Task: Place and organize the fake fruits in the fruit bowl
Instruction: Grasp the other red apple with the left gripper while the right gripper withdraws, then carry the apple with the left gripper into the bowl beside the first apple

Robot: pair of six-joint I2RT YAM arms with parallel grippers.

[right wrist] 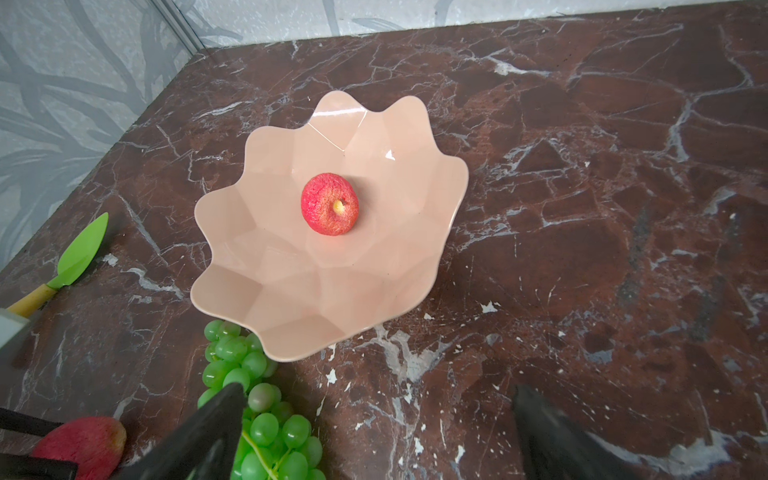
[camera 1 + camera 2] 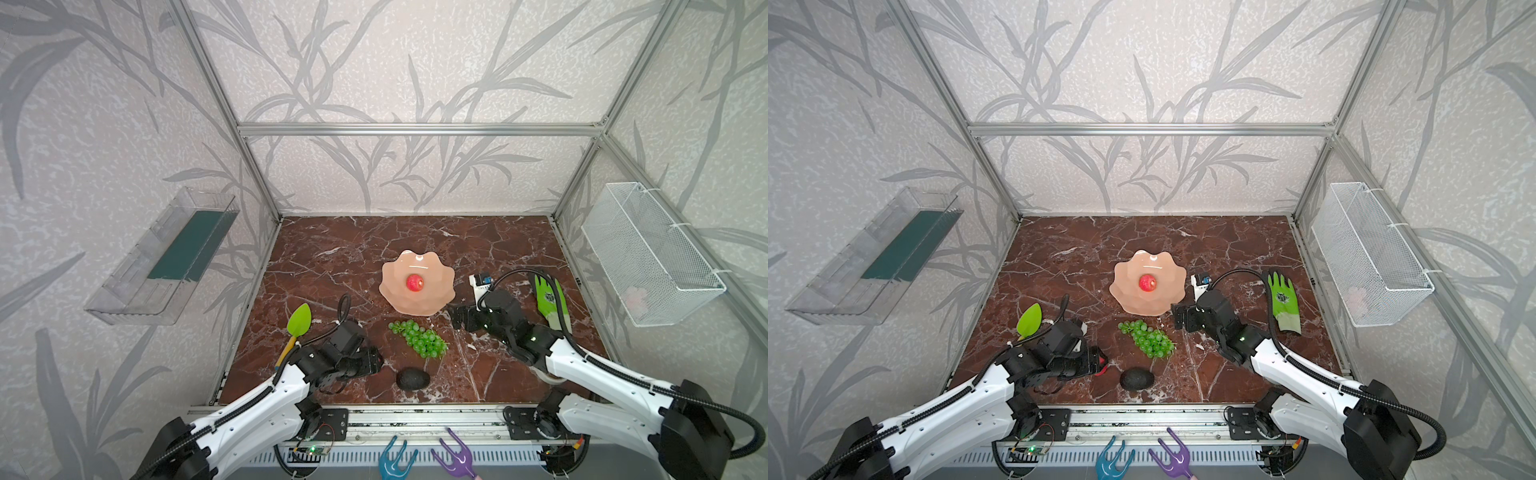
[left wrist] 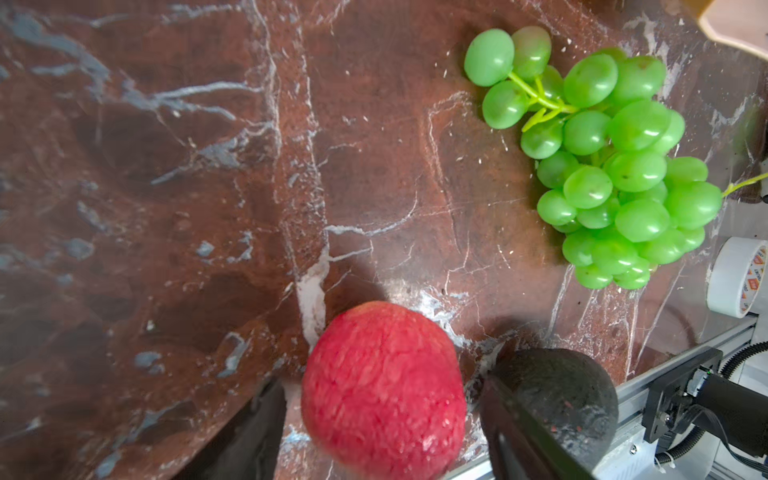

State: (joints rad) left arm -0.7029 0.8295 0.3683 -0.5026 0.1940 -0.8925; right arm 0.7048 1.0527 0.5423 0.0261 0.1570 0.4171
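Observation:
The peach-pink fruit bowl (image 2: 399, 307) (image 2: 1129, 307) (image 1: 249, 299) stands mid-table with one red apple (image 2: 414, 283) (image 1: 329, 203) at its centre. In front of it lie the green grapes (image 2: 419, 338) (image 3: 602, 166), and nearer the front edge the dark avocado (image 2: 412, 379) (image 3: 573, 395). My left gripper (image 2: 1100, 363) (image 3: 382, 386) is low on the table, left of the avocado. A second red apple (image 3: 382, 390) (image 1: 83, 444) sits between its jaws, with thin strips of marble showing either side. My right gripper (image 2: 455, 318) (image 1: 378, 392) is open and empty beside the bowl's near right rim.
A green trowel (image 2: 299, 322) lies behind the left arm. A green glove (image 2: 550, 297) lies right of the bowl. A white tape roll (image 3: 737, 276) sits near the front rail. A wire basket (image 2: 652, 253) hangs on the right wall.

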